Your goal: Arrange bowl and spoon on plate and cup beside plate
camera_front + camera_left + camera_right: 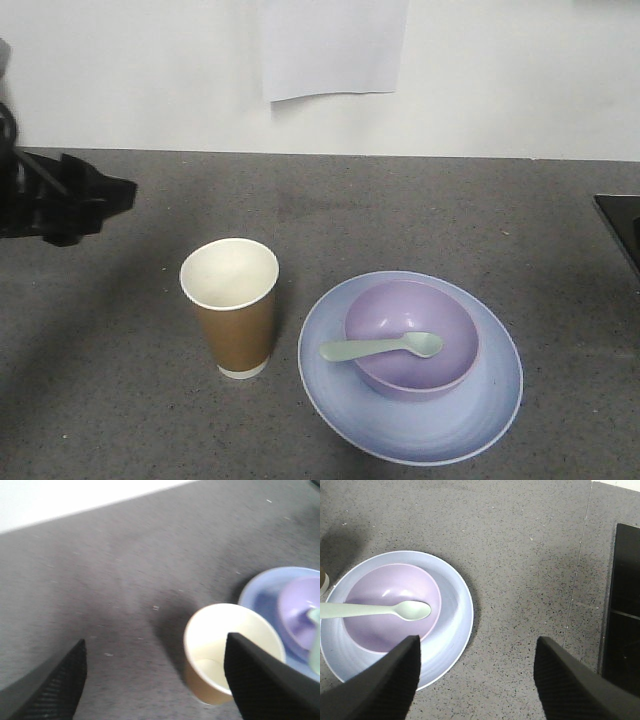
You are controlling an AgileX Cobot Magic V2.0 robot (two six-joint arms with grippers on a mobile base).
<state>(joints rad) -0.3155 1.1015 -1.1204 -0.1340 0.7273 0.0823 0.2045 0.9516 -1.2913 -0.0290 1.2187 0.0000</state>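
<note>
Bowl sits on the plate, spoon across the bowl; cup stands just left of the plate.

Left gripper fingers apart, empty, high and to the left of the cup.

Right gripper fingers apart.

Cup base partly visible in right wrist view.

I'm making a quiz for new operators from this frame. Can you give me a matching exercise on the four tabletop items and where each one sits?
Things:
1. cup
2. bowl
3. spoon
4. plate

Places:
A. lying across the bowl, scoop inside
B. directly on the table, carrying the bowl
C. upright on the table, beside the plate
D. sitting on the plate

Pairs: 1-C, 2-D, 3-A, 4-B
</note>
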